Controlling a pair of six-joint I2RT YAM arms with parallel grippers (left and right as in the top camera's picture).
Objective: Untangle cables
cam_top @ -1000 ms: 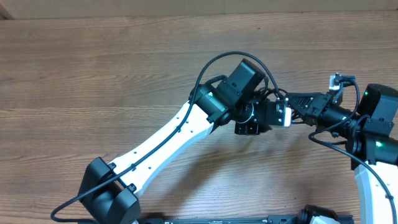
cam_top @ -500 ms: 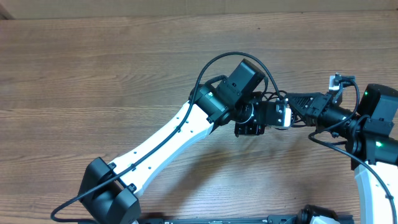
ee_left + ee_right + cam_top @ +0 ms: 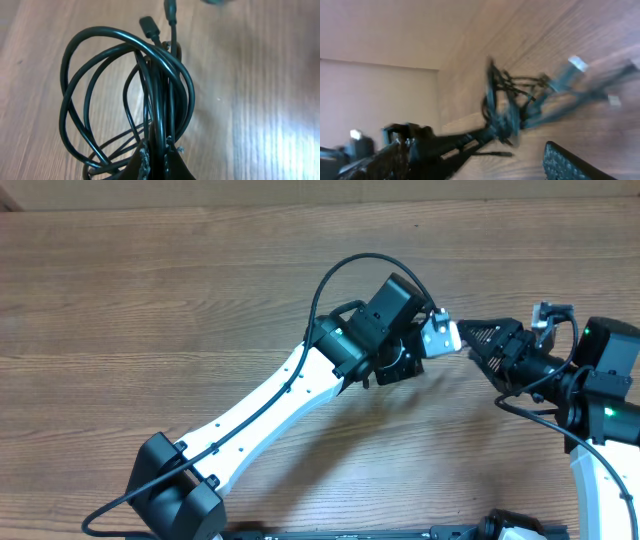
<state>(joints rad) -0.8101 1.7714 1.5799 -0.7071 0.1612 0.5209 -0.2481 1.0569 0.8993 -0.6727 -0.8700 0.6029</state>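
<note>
Held above table (image 3: 150, 290), landmark is cable bundle (image 3: 161, 100).
- Left gripper (image 3: 156, 161) at bundle's near end, pinched tight on gathered strands.
- Loops fan away from left gripper; bundle's long axis runs straight out from jaws.
- Right gripper (image 3: 468, 338) just beside bundle on opposite side, tips pointing at it. It is wide open; wrist view blurred.
- White piece (image 3: 438, 335) sits between right tips and bundle.
- Two black plug ends (image 3: 150, 27) at bundle's far end.
- My judgement: right arm is free one, placed for pull.
</note>
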